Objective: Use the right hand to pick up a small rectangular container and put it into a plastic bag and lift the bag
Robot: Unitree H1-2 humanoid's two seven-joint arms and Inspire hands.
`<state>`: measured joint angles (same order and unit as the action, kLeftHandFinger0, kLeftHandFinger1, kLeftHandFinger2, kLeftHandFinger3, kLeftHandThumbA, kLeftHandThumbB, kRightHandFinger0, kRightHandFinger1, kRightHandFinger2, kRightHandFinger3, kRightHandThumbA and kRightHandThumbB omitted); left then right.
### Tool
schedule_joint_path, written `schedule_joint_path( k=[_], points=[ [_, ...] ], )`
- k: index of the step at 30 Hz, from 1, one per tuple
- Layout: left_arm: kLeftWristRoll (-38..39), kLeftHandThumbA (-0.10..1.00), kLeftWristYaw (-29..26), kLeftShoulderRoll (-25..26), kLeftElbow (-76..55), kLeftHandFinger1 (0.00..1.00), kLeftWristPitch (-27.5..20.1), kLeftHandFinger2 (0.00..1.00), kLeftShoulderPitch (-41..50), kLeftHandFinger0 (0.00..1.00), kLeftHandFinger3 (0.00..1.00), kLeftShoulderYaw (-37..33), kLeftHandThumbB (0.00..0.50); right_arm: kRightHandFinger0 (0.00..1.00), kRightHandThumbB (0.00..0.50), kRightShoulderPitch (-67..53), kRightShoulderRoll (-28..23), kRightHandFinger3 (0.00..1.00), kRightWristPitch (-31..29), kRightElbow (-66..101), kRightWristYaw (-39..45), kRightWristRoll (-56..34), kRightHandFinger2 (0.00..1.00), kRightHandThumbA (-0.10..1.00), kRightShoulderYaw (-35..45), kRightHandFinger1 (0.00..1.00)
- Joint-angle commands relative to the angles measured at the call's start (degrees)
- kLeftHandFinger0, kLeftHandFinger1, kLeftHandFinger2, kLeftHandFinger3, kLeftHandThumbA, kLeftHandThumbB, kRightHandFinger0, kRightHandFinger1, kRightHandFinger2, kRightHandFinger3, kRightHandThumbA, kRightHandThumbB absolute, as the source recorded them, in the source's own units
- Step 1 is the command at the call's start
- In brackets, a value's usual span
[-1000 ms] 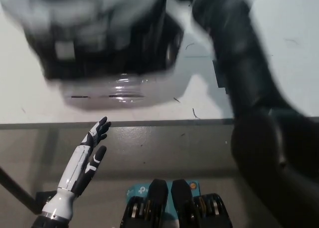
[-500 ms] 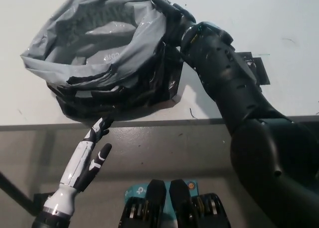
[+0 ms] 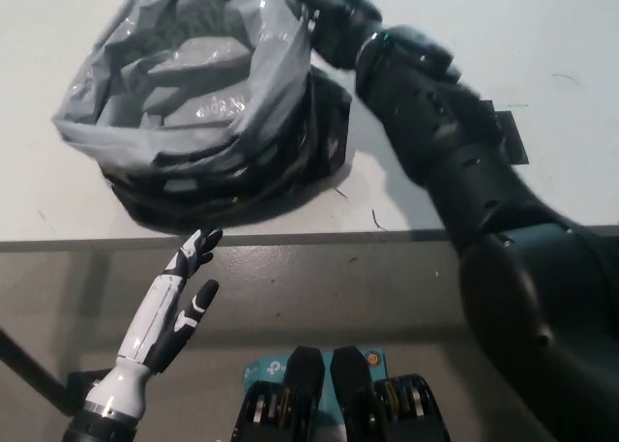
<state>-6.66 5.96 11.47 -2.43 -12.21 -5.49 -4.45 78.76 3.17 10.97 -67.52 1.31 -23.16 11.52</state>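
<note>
One bag [image 3: 193,103] on the table

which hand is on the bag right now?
Neither holds it: the black right hand is open by the grey plastic bag, at the rim's top right edge. The white left hand hangs open below the table edge, touching nothing.

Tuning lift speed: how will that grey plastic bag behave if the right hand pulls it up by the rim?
Probably floppy: the plastic bag is creased and slumped in folds on the white table. It will likely hang lopsided if the right hand grips only one spot on the rim. The glossy film may slip in the fingers. The left hand rests open below the table edge.
</note>
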Motion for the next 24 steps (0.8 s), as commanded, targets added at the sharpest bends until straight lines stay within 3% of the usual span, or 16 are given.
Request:
schedule_joint_path(
  k=[1,8,15,17,19,21,22,24],
  points=[
    [-0.57,0.96,1.21,1.13,-2.29,1.00,-0.24,1.00,-0.56,1.00,1.00,-0.28,0.214,1.00,0.500,7.44,-3.39,1.00,-4.49,7.38,7.34,6.59,1.00,0.81,-5.99,1.00],
    [-0.82,0.96,1.08,1.28,-2.13,1.00,-0.72,1.00,-0.28,1.00,1.00,-0.74,0.199,1.00,0.500,6.04,-4.93,1.00,-7.81,9.03,3.98,10.57,1.00,0.75,-10.35,1.00],
    [-0.71,0.98,1.37,1.71,-1.98,1.00,-0.70,1.00,-0.70,1.00,1.00,-0.83,0.209,1.00,0.500,6.11,-10.81,1.00,-7.50,16.30,-3.01,26.45,1.00,0.90,-21.99,1.00],
    [-0.96,0.98,1.28,1.70,-1.97,1.00,-0.68,1.00,-0.62,1.00,1.00,-0.87,0.208,1.00,0.466,6.61,-13.40,1.00,-5.20,19.45,-3.54,32.06,1.00,0.89,-26.33,1.00],
    [-1.24,0.98,1.10,1.58,-1.94,1.00,-0.66,1.00,-0.45,1.00,1.00,-0.91,0.209,1.00,0.445,6.60,-15.88,1.00,-4.09,23.81,-2.98,34.81,1.00,0.86,-28.19,1.00],
    [-1.35,0.97,0.96,1.42,-1.80,1.00,-0.81,1.00,-0.41,1.00,1.00,-0.97,0.207,1.00,0.442,6.29,-17.09,1.00,-3.81,26.59,-2.80,35.62,1.00,0.91,-28.47,1.00],
    [-1.52,0.97,0.89,1.33,-1.90,1.00,-0.63,1.00,-0.49,1.00,1.00,-1.02,0.214,1.00,0.469,5.11,-18.94,1.00,-3.54,32.41,-2.51,35.64,1.00,1.00,-27.45,1.00],
    [-1.41,0.97,0.99,1.40,-1.96,1.00,-0.26,1.00,-0.97,1.00,1.00,-0.97,0.214,1.00,0.456,3.48,-21.03,1.00,-2.87,39.96,-2.09,35.71,1.00,1.00,-26.08,1.00]
  ],
)
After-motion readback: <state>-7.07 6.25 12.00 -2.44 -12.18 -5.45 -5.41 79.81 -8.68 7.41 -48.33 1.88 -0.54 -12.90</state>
